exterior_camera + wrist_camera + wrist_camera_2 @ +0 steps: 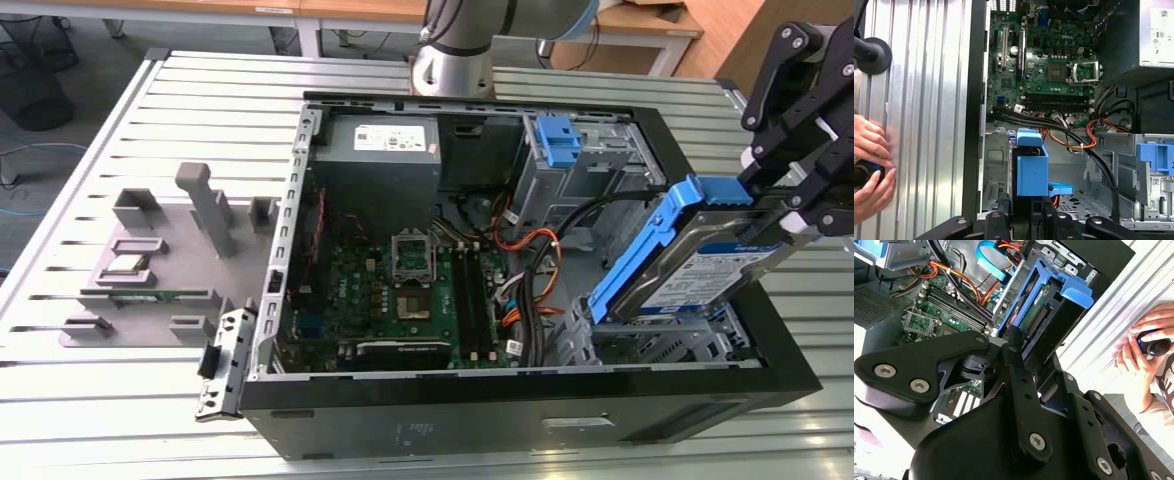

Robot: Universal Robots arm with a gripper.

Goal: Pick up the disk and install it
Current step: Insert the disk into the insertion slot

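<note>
Gripper (pixel 778 213) grips firmly the tilted silver-grey disk (pixel 711 268) with blue bracket, over the metal drive bay (pixel 667 345); black cables (pixel 603 206) lie close beside.

Bright even light, washed-out glare on slatted table (pixel 1119 300), motion-blurred hand (pixel 869 142)

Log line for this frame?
claw: gripping disk | disk: tilted, lower end inside computer case by drive cage | install: not seated

At two o'clock the exterior view's edge cuts off the gripper (pixel 782 212). A person's hand (pixel 869 144) looks blurred.
</note>
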